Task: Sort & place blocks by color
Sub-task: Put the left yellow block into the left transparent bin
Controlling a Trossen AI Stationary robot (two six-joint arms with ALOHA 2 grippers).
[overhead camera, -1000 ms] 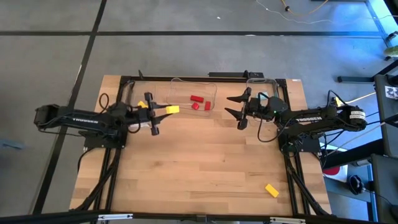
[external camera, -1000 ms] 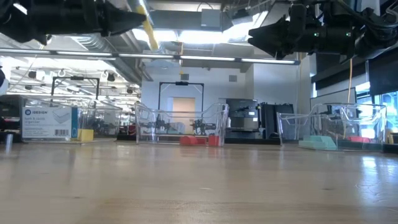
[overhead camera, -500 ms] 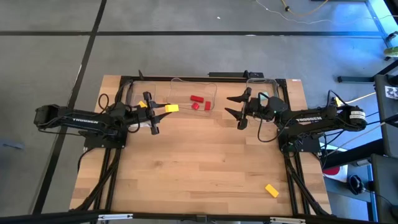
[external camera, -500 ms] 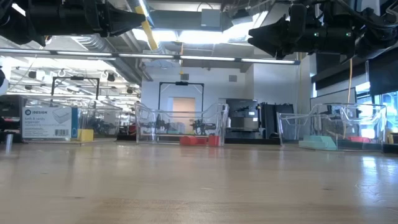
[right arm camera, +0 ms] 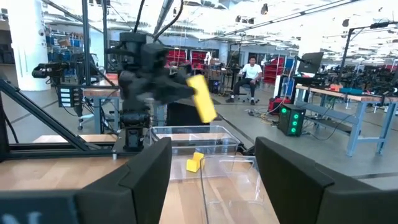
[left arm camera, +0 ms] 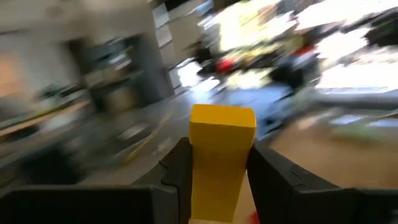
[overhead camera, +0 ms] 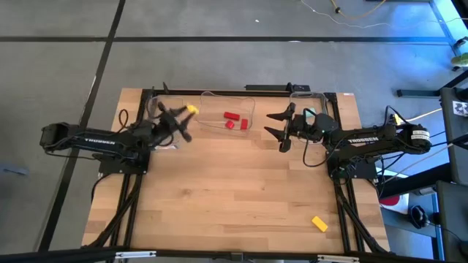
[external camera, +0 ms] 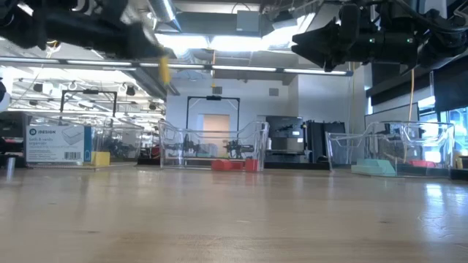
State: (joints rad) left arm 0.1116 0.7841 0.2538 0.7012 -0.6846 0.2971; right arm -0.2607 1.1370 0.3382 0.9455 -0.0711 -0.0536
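Observation:
My left gripper (overhead camera: 181,120) hovers high near the table's far-left part, shut on a yellow block (overhead camera: 191,109), which also shows as the yellow block (left arm camera: 221,155) in its wrist view and the yellow block (external camera: 164,71) in the low view. My right gripper (overhead camera: 276,128) is open and waits in the air beside the right bin. Three red blocks (overhead camera: 234,120) lie in the middle bin. Another yellow block (right arm camera: 194,162) lies in the left bin, and a third yellow block (overhead camera: 319,223) lies flat near the table's near-right corner. Teal blocks (external camera: 373,167) rest in the right bin. My left gripper pinches the yellow block between its two fingers, one finger (left arm camera: 180,171) on each long side. The block's end (left arm camera: 222,118) sticks out past the fingertips. It is lifted clear of the table and hangs about upright in the low view.
Three clear bins stand in a row along the far edge: the left bin (overhead camera: 155,108), the middle bin (overhead camera: 212,98) and the right bin (overhead camera: 307,95). The wooden table (overhead camera: 234,190) stretches toward the near edge. A person sits far off in the room (right arm camera: 252,68).
My left gripper has swung toward the table's far edge and a little left, toward the left bin, turning as it went. It stays shut on the yellow block, which has gone from slanted to about upright in the low view.

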